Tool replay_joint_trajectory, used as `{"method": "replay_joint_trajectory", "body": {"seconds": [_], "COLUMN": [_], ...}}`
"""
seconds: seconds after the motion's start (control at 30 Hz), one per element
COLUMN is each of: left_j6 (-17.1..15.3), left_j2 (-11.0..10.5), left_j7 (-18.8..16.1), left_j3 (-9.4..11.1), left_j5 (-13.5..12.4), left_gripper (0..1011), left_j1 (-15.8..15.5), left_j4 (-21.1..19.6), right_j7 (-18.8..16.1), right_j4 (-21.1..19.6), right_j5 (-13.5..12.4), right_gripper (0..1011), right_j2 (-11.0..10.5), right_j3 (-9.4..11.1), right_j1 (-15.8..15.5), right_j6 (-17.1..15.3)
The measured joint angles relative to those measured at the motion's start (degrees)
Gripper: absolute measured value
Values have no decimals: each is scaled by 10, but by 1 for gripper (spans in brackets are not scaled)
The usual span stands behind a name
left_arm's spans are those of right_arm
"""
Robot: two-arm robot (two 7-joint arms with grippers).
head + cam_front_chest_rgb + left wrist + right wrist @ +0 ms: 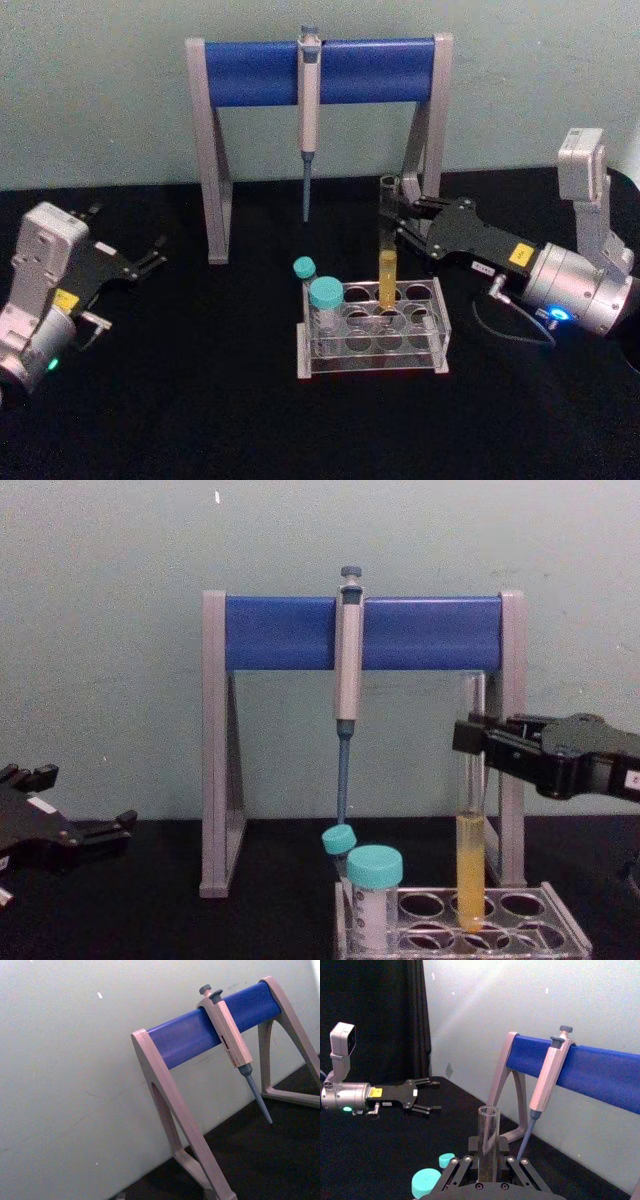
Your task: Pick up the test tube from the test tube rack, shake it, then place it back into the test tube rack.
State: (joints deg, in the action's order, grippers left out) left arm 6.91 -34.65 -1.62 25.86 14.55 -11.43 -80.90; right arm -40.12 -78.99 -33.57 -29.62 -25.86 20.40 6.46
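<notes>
Chest view shows clear upright test tube, yellow liquid low

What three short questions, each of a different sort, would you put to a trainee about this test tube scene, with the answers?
1. True or false: the test tube has its bottom in a hole of the test tube rack.
2. Which gripper is at the tube's upper part? A. the left one. B. the right one. C. neither.
3. Fill in: the rack also holds ___ teal-capped tubes.
Key: 1, true. 2, B: the right gripper is at the tube, while the left gripper is parked open, far to the left. 3, two.
</notes>
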Motion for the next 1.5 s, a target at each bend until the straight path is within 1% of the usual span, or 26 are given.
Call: {"method": "replay_joint_trajectory", "body": {"seconds": [0.67,1.1,1.5], "left_j6": [0,0,0], "left_j2": [0,0,0], "left_j7": [0,0,0], "left_j3": [0,0,0], "left_j5": [0,0,0], "left_gripper": [1002,1002,1001], "left_j1": [0,0,0], "left_j4": [0,0,0], "right_j7": [-2,-1,1], "right_j4": [22,29,33], "right_j5": [12,20,25], "right_gripper": [228,227,227], "right_j2": [5,5,5], "right_j3": [-14,-22,-25], "right_j1": [9,13,15], "right_j6": [-11,-23,-30]}}
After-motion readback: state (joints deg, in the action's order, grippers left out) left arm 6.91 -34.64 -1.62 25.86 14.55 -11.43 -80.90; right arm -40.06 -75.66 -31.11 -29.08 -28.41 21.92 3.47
